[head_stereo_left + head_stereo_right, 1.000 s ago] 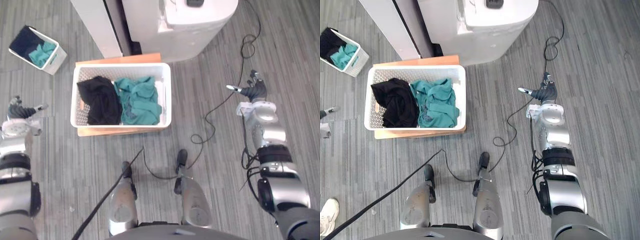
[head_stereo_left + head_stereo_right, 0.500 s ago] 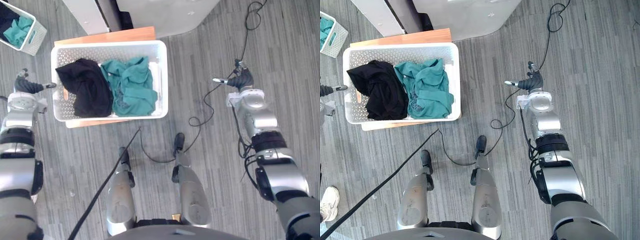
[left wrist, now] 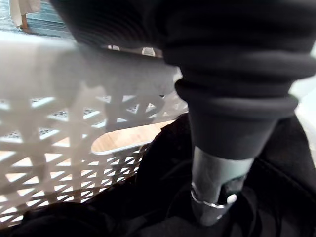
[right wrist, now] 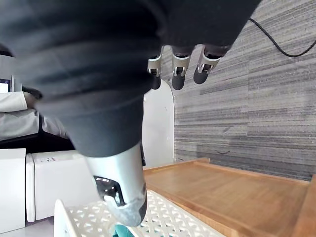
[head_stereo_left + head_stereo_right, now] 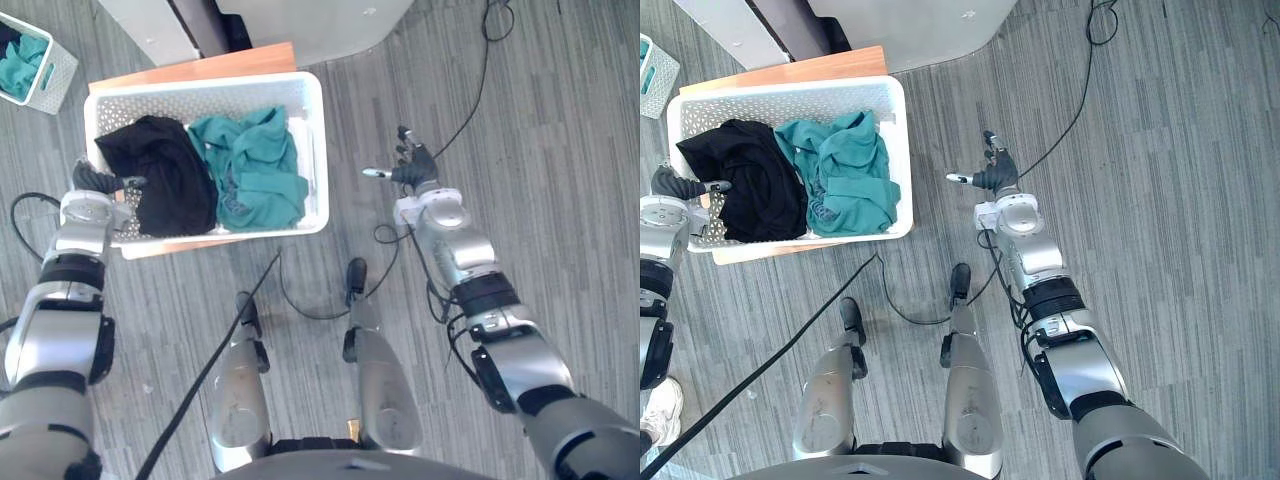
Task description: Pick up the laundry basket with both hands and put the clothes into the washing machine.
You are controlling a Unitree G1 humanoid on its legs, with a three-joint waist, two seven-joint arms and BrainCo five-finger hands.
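Left hand (image 5: 95, 180) now at laundry basket (image 5: 314, 150) rim, right hand (image 5: 412, 168) nearer, apart.

I'm looking at a white, lattice-patterned laundry basket (image 5: 318, 150) carrying black clothes (image 5: 165, 175) beside teal clothes (image 5: 250, 170), sitting on an orange-brown wooden board (image 5: 220, 62) over a grey streaked floor (image 5: 560, 180).

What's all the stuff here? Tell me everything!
laundry basket: one, white, on the wooden board
black clothes: one heap, black, basket's left half
teal clothes: one heap, teal, basket's right half
wooden board: one, light brown, under the basket
washing machine: one, white, beyond the basket
small basket: one, white, far left, cloth inside
shoe: one, white, a person's, near left
left hand: one, dark, at the basket's left rim
right hand: one, dark, open, right of basket, apart
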